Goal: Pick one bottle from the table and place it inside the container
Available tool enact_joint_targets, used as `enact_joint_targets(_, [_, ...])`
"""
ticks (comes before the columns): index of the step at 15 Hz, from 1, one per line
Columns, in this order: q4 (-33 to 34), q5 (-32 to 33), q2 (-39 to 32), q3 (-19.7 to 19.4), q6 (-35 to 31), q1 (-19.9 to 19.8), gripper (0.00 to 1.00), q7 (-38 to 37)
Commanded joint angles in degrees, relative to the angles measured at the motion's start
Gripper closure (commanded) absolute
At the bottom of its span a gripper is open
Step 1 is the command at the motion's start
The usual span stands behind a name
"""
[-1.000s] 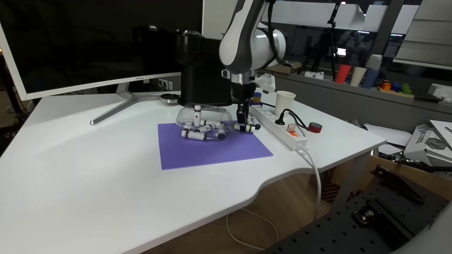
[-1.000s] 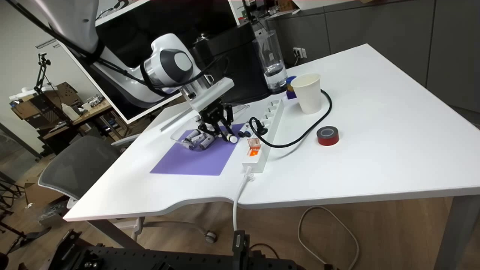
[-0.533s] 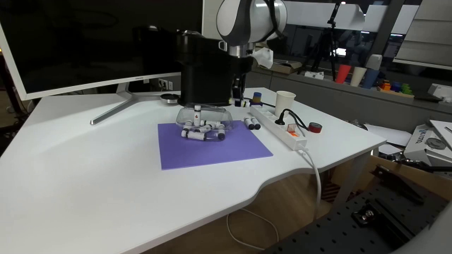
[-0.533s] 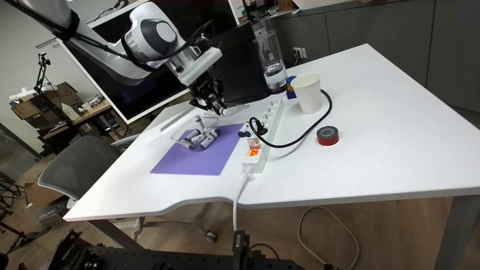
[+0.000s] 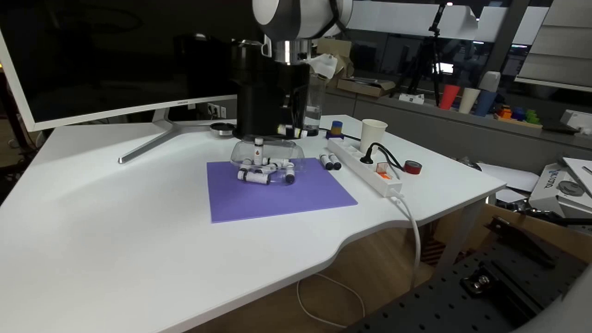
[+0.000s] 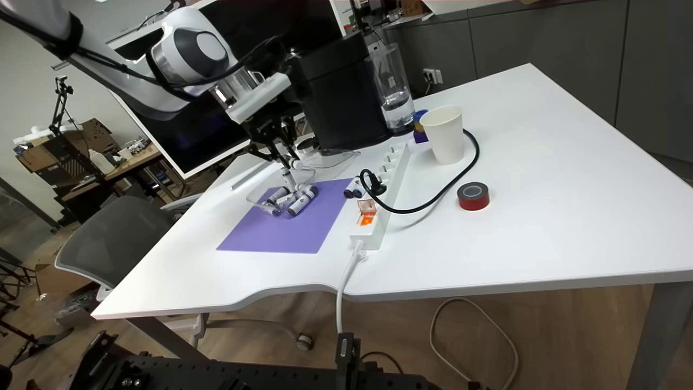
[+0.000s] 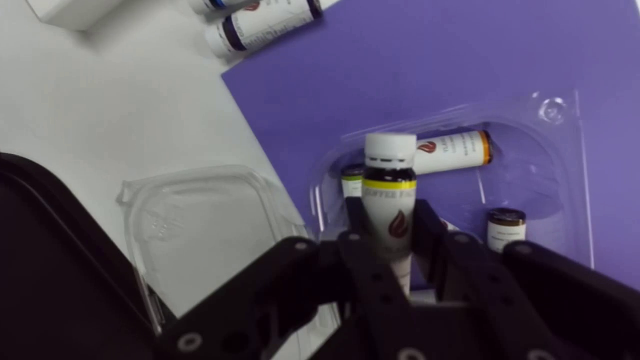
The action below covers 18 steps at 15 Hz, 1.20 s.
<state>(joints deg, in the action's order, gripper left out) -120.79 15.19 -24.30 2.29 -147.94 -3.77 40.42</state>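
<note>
My gripper (image 7: pixel 389 217) is shut on a white-capped bottle (image 7: pixel 390 195) with a yellow band. The bottle lies sideways between the fingers, above the table, in both exterior views (image 5: pixel 291 132) (image 6: pixel 295 164). The container is a clear plastic tray (image 7: pixel 584 200) on the purple mat (image 5: pixel 277 203). It holds several bottles lying down, and one bottle (image 5: pixel 258 150) standing upright. In the wrist view my gripper hangs over the tray's near left part and hides some of its contents. Its height above the tray is hard to tell.
The tray's clear lid (image 7: pixel 205 230) lies behind it, next to a black machine (image 6: pixel 346 97). Two bottles (image 5: pixel 326 162) lie by the mat's right edge. A white power strip (image 5: pixel 358 164), a paper cup (image 5: pixel 373 132) and a monitor (image 5: pixel 129 60) stand around.
The gripper has lifted the yellow-banded bottle off the mat's edge beside the two loose bottles. It has carried it up and then sideways towards the tray. The other bottles have not moved.
</note>
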Motion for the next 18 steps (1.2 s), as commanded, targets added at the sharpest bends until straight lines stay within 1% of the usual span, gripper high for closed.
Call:
enact_joint_targets(1, [0.8,-2.0,-1.3,1.5,1.5,0.5,0.93,-1.2])
enact_joint_targets(7, [0.9,-3.6,-4.1,3.6,0.1,0.9,0.93,-0.8])
enact_joint_targets(8, [1.0,-3.6,-4.4,3.7,0.2,0.9,0.57,-0.9])
enact_joint_targets(9, [1.0,-3.5,-4.7,3.7,0.2,1.0,0.47,-1.0])
enact_joint_targets(10, [0.9,-3.5,-4.8,3.7,0.1,1.0,0.42,-1.0])
enact_joint_targets(11, [0.8,-3.4,-4.9,3.7,-0.1,0.9,0.33,-1.0])
enact_joint_targets(15, [0.1,-3.0,-3.8,3.5,-1.0,1.0,0.07,-1.4])
enact_joint_targets(16, [-0.4,-2.7,-3.0,3.2,-1.1,1.2,0.02,-1.8])
enact_joint_targets(17, [-0.7,-1.9,-2.3,2.6,-0.8,1.7,0.0,-2.6])
enact_joint_targets(18, [-1.0,-1.8,-1.1,2.3,0.9,2.0,0.0,-3.2])
